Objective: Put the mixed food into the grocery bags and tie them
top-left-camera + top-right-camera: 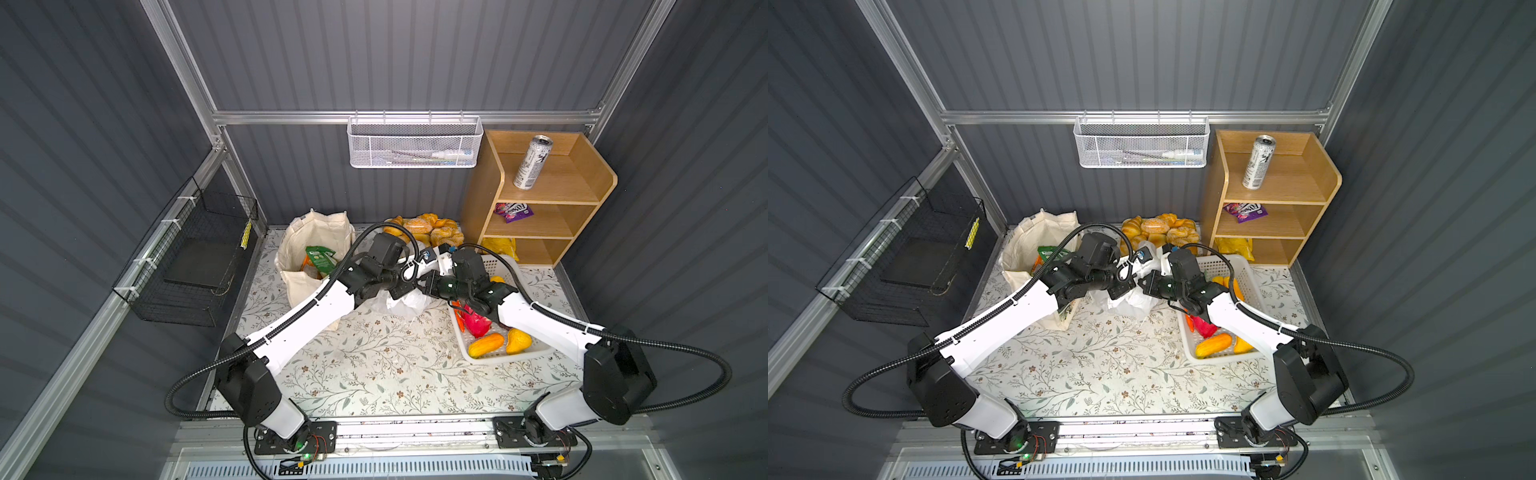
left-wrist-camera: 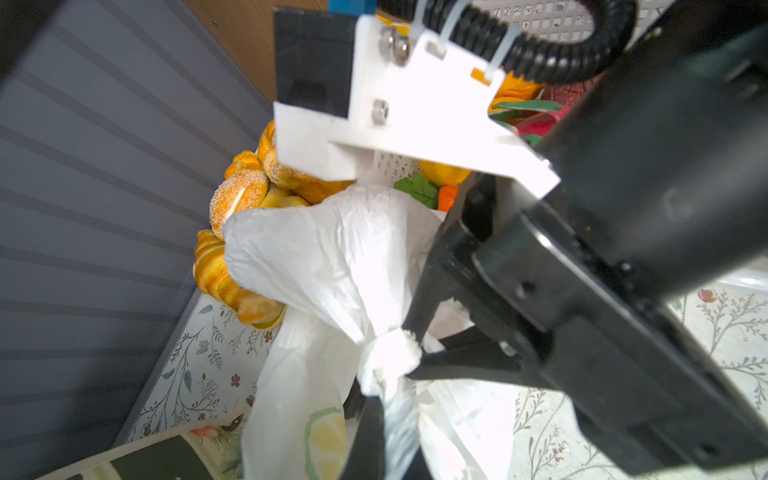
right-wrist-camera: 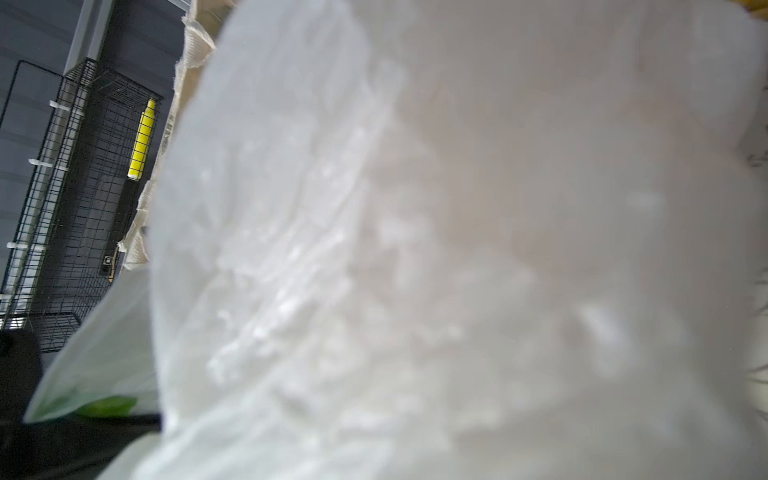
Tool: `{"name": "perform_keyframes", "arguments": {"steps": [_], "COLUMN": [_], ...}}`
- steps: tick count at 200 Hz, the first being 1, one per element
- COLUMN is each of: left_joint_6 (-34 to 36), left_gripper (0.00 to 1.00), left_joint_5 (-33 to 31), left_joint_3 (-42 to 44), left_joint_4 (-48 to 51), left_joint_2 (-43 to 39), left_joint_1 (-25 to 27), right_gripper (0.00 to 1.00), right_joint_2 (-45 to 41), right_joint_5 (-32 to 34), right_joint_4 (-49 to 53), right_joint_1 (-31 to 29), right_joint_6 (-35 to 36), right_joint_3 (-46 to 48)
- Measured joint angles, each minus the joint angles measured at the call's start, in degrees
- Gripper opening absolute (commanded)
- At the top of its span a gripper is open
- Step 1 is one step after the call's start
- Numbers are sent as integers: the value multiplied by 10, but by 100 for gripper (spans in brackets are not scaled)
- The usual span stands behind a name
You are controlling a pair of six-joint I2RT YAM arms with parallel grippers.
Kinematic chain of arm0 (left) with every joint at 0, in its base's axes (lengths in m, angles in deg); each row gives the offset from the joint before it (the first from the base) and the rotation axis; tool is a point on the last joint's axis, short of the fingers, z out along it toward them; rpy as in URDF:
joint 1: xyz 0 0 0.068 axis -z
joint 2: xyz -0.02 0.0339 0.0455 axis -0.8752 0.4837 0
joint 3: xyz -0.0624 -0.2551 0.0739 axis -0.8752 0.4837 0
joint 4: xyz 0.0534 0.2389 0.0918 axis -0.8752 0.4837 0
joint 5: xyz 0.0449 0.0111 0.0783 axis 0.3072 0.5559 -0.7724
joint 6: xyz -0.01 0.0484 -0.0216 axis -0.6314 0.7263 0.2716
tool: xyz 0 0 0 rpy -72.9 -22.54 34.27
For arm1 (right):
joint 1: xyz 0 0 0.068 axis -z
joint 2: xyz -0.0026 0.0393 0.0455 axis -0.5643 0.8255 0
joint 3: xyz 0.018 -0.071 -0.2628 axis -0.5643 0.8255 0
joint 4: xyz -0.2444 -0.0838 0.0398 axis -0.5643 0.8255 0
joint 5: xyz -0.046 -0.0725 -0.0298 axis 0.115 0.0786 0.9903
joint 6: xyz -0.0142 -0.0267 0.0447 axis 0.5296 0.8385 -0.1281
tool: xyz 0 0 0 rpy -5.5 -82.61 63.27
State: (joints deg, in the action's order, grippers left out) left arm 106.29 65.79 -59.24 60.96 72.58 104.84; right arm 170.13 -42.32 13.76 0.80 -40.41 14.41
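The flowered table [image 1: 374, 365] took up the whole floor of the booth. At its far right corner stood the wooden shelf unit [image 1: 582, 183]. The cream canvas tote [image 1: 299, 245] sat open at the far left. The white perforated basket [image 1: 511, 357] lay on the right, partly under the right arm, with a pink dragon fruit [image 1: 476, 322] in it.

Between tote and basket, under both wrists, sat the lemon-printed plastic bag [image 2: 332, 257], its neck gathered into a tight white knot [image 2: 388, 353]. A heap of golden bread rolls [image 1: 428, 228] lay just behind it.

The tall silver-and-black drink can [image 1: 532, 162] stood upright on the shelf's top level, well apart from either bag. A purple packet [image 1: 513, 211] lay on the middle level. A green candy packet [image 1: 320, 257] poked up inside the tote.

The right gripper [image 2: 415, 353] had its tips pressed together right at the knot. The left gripper [image 1: 398, 291] met it over the bag, its fingers [image 2: 365, 436] pinching a twisted strand of plastic just beside the knot. The right wrist view showed almost nothing but white plastic.
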Motion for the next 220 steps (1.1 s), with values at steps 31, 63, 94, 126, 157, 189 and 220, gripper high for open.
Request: {"name": "perform_keyframes", "arguments": {"steps": [31, 63, 94, 126, 157, 189, 220], "left_joint_6": [-2, -13, -40, -63, -77, -83, -87], "left_gripper": [0, 0, 0, 0, 0, 0, 0], "left_joint_5": [0, 2, 2, 6, 21, 33, 35], "left_joint_3": [1, 4, 47, 74, 77, 78, 78], "left_joint_4": [0, -5, -48, -80, -95, -110, -115], "left_joint_2": [0, 0, -9, -16, -29, -35, -35], "left_joint_1": [0, 0, -12, -16, -16, -20, -21], "right_gripper": [0, 0, 0, 15, 33, 48, 57], "right_joint_2": [1, 30, 88, 101, 59, -11, -79], "right_joint_5": [3, -32, -100, -131, -141, -145, -152], "right_joint_4": [19, -56, -174, -209, -203, -137, -47], "right_joint_1": [0, 1, 10, 16, 31, 50, 70], "right_joint_6": [-3, -34, -92, -123, -117, -94, -67], "right_joint_3": [-8, -8, -10, -3, 39, 77, 82]}}
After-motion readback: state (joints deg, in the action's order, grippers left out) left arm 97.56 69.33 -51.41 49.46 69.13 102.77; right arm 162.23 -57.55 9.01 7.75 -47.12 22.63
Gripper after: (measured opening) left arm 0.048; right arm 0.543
